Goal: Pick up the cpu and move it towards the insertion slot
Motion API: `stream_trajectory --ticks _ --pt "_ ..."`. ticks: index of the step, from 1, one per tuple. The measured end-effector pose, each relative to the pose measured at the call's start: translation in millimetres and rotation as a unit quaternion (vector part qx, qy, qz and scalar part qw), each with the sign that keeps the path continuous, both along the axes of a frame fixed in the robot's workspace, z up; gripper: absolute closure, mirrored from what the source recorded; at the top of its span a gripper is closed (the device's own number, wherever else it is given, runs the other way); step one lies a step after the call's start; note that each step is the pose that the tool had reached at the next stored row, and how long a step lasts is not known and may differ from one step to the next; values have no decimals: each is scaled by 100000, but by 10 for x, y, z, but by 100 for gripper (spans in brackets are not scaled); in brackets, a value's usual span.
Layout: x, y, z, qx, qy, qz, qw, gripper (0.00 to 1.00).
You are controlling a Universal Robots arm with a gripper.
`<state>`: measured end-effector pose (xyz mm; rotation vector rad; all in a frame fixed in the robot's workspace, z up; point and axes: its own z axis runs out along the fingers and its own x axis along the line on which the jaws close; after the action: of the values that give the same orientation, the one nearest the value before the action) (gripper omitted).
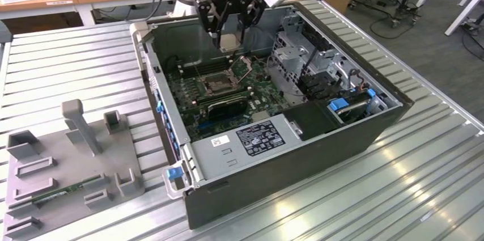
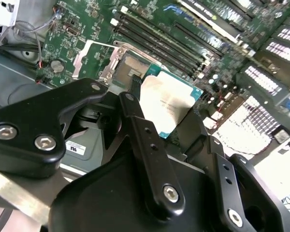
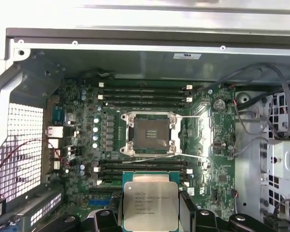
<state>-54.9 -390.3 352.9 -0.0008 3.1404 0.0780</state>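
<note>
Here the gripper (image 3: 150, 212) is clamped on the cpu (image 3: 150, 205) by its edges (metal face unobstructed), carrying it inside the open computer case (image 1: 393, 110), above the motherboard and near the insertion slot (image 3: 149, 134).

Ribbed metal table (image 1: 423, 167) bearing an open computer case (image 1: 302, 156) and, beside it, a grey tray (image 1: 68, 195).

One cpu (image 3: 147, 205), one insertion slot (image 3: 149, 136), one open computer case (image 1: 226, 161), one grey tray (image 1: 45, 190), one pincer (image 1: 229, 25)
</note>
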Motion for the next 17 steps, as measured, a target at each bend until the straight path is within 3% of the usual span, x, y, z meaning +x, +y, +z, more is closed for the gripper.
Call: stream_trajectory --ticks 6,12,17 --pt "43 128 -73 -5 -1 5 100000 45" --pt "45 297 -128 -7 2 3 100000 45" --pt "47 375 -173 -6 -2 2 100000 45"
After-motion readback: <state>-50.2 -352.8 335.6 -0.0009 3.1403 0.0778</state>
